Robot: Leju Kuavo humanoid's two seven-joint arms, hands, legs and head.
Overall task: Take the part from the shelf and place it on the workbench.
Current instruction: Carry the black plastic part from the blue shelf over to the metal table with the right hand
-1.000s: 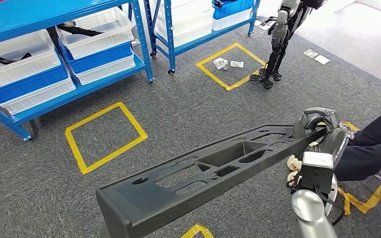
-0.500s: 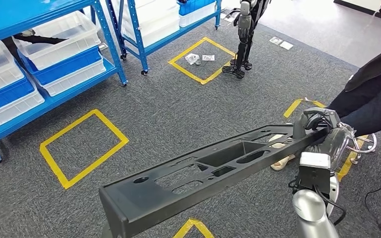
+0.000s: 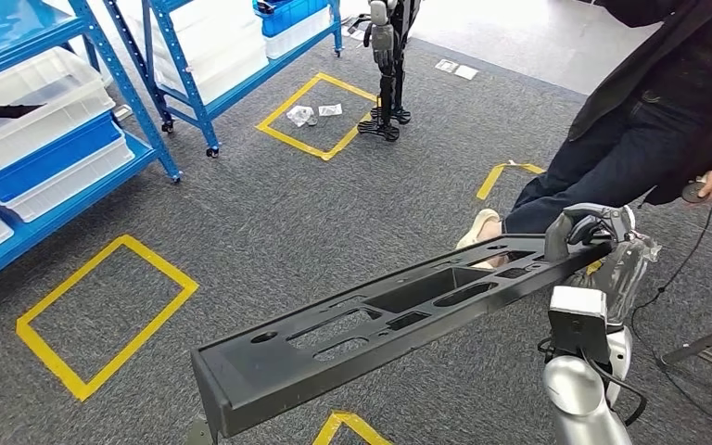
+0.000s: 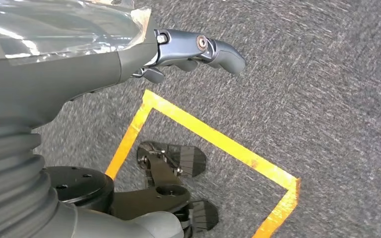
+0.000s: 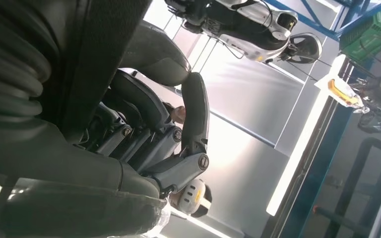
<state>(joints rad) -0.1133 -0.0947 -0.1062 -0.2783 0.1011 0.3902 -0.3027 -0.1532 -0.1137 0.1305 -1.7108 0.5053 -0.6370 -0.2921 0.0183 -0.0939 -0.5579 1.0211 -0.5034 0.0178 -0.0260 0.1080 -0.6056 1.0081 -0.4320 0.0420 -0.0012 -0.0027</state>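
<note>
1. One long black part in head view, carried above grey carpet; right hand has fingers curled over its far end, gripping it. Person just beyond those fingers; blue shelf w/ white bins well apart.
2. Left wrist view: left hand fingers extended; they hold nothing. Yellow tape on carpet beyond fingertips.
3. Right wrist view: right-hand fingers wrapped round dark part, pressed close against it.

Grey carpet floor bears yellow tape squares; blue shelf stands on it.
</note>
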